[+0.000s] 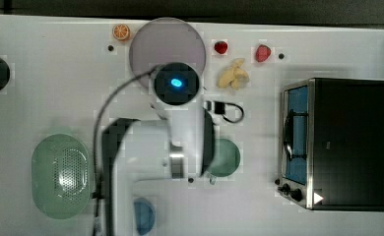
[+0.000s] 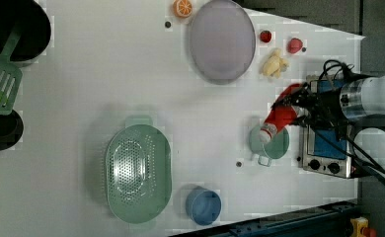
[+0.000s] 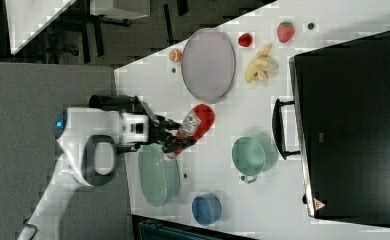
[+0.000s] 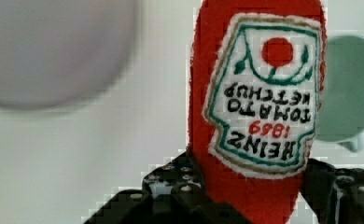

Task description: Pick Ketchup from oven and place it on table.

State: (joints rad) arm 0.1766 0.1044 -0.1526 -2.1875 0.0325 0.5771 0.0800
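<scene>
Across the left view from its left, a green colander point(image 2: 138, 173) and a blue cup point(image 2: 203, 205) sit on the white desk point(image 2: 106, 79); a grey-lilac plate point(image 2: 222, 40) lies farther up. Next comes the Ketchup point(image 2: 279, 118), clamped in the gripper point(image 2: 304, 109) jaws, held roughly level beside a green pot point(image 2: 269, 144). Beyond it stands the oven point(image 2: 328, 148), door shut.

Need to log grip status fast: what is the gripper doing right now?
Gripper: closed on the slim red ketchup squeeze bottle with the white-and-red label, held clear of the boxy black toaster oven.
</scene>
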